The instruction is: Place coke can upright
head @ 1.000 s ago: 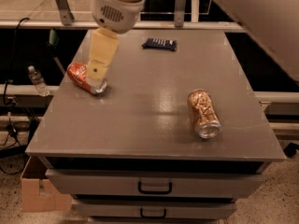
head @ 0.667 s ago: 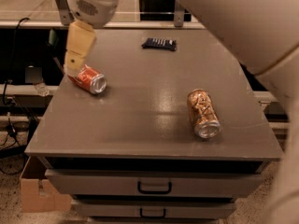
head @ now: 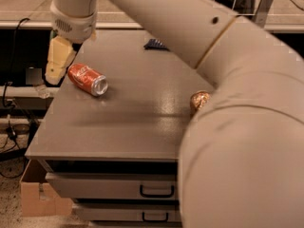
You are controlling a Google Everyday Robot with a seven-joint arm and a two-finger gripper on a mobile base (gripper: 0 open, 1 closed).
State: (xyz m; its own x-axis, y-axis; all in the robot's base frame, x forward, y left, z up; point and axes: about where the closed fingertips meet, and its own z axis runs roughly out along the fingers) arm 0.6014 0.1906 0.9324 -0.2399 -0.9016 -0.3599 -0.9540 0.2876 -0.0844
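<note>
**A:** What is sitting nearest to us?

**B:** The robot's arm is filling the near right corner and hiding much of the tabletop there. Just past it, by the right edge, a gold-tan patterned can is peeking out.

**A:** And the coke can?

**B:** The coke can is lying on its side close to the left edge, about halfway back. Its silver end is pointing toward the near right corner.

**A:** Where is the hand hanging?

**B:** The hand is hanging over the left edge, just beside the can's far end. It is open and not touching the can. The can is resting on the tabletop, not lifted.

**A:** So which step are we watching?

**B:** I am judging it to be the approach. The hand is lining up with the can, and no grasp is showing yet.

**A:** What is the next move asking for?

**B:** Probably it is asking the hand to take hold across the can's body. Then it would be tipping the can until one silver end is facing down, and setting it well in from the left edge.

**A:** Is anything lying farther back?

**B:** A dark packet is lying near the far edge, well apart from the coke can.
</note>
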